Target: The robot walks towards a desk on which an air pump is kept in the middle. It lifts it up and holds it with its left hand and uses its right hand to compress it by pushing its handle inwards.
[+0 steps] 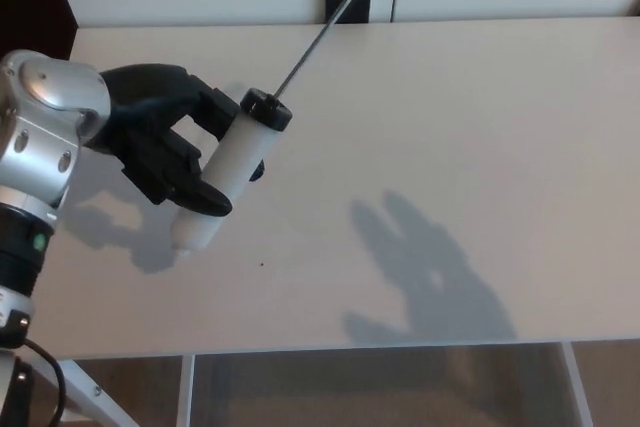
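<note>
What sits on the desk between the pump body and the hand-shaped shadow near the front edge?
Nothing but bare desk in the head view, apart from a tiny dark speck. The left robot hand grips the pump body; the shadow lies right of it.

The air pump point(235, 162) rod's handle (top end) runs off the upper edge.

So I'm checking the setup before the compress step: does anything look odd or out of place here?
Nothing looks damaged or spilled. The left hand grips the air pump tilted, its rod fully drawn out and the handle almost out of frame at the top. The right hand isn't in view; only a hand-shaped shadow lies on the desk.
</note>
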